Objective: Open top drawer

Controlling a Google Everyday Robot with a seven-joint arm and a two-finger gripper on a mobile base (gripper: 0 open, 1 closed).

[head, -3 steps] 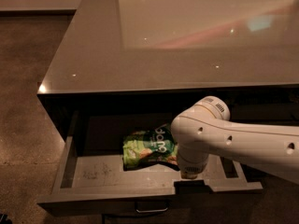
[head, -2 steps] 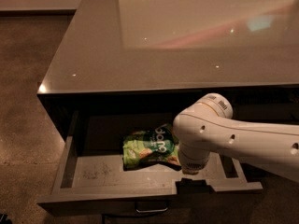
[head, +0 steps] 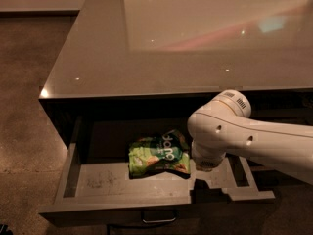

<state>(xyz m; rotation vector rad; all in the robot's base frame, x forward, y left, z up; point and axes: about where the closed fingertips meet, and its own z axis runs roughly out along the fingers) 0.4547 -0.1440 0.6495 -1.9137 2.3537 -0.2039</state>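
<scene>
The top drawer stands pulled out from under the grey counter, showing its lighter scuffed floor. Its small metal pull handle shows at the bottom edge of its dark front. A green snack bag lies on the drawer floor near the middle. My white arm reaches in from the right and bends down over the drawer's right part. My gripper hangs below the arm's wrist, just right of the bag, mostly hidden by the arm.
The glossy grey countertop overhangs the drawer's back. Speckled brown floor lies to the left. The drawer's right front part has a stepped dark shadow from my arm across it.
The arm has shifted slightly, its elbow a bit higher and to the right. The drawer and bag have not moved.
</scene>
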